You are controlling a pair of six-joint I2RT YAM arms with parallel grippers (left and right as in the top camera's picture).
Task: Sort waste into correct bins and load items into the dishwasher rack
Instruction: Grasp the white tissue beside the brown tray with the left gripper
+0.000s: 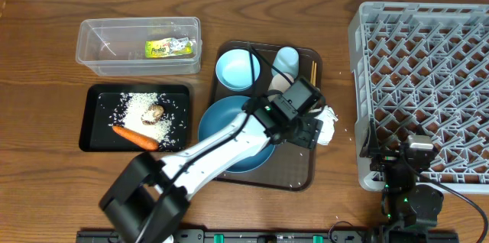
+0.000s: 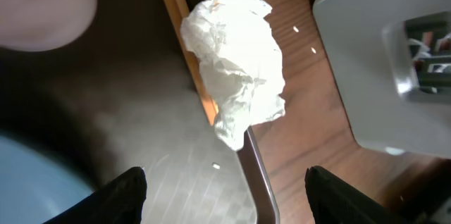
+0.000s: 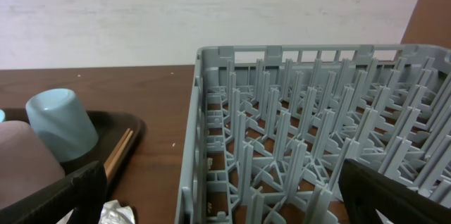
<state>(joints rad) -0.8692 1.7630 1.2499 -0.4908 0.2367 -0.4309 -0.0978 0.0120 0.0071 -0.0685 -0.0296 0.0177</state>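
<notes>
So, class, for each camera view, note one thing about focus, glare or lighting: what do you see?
Left wrist: the crumpled tissue is sharp, the whitish-pink cup top left is a blur, the dark serving tray carries a soft sheen. Right wrist: the rack is crisp, the wall behind washed pale. Overhead: even light, only faint shadows.

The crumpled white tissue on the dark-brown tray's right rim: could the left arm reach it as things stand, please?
Probably yes. The left pincer hangs open directly above the crumpled white tissue, with nothing between them; only the dark-brown serving tray's rim and thin wooden chopsticks lie under it.
</notes>
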